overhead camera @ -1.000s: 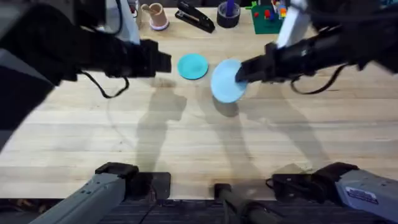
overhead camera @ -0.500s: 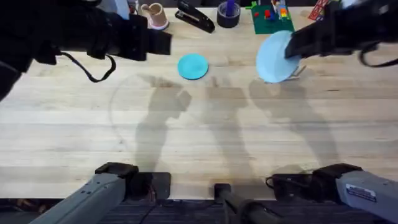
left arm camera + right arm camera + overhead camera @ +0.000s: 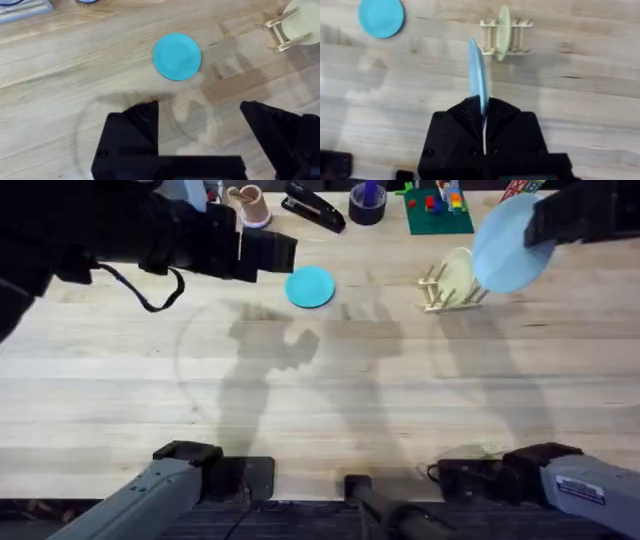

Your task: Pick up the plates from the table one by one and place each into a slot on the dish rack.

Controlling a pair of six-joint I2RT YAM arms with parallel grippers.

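Pale round plate [image 3: 508,242] now higher, beside pegged wooden rack [image 3: 446,292].

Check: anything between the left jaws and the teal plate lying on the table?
No. In the left wrist view, bare wooden plank tabletop and shadow separate the open left gripper from the round teal plastic plate. The overhead view agrees.

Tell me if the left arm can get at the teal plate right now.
Probably yes. The left pincer is open above the table, the teal plate lies flat just ahead, and nothing sits between them. Gripping its thin edge could be awkward.
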